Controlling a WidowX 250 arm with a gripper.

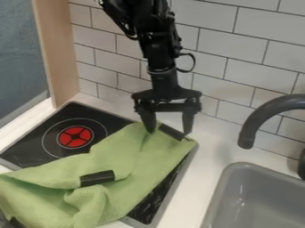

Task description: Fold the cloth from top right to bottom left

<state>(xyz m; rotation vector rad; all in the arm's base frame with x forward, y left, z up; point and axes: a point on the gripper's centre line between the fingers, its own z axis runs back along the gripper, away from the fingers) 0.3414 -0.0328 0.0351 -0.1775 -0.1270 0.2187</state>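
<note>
My gripper (168, 130) hangs down over the cloth's top right part, its two fingers spread wide. The left fingertip is at the green cloth (143, 151) and the right one is by its upper right corner. Between them lies a black strip (172, 132) on the cloth's edge. The cloth runs diagonally down to the lower left, wrinkled and bunched there, with another black strip (97, 178) near its middle. Whether the fingertips touch the fabric I cannot tell.
Beneath the cloth is a black stovetop (35, 144) with a red burner (76, 136). On the right stand a grey sink (262, 200) and a dark curved faucet (256, 122). A white tiled wall (229, 53) rises behind, and a wooden panel (56, 49) stands at the left.
</note>
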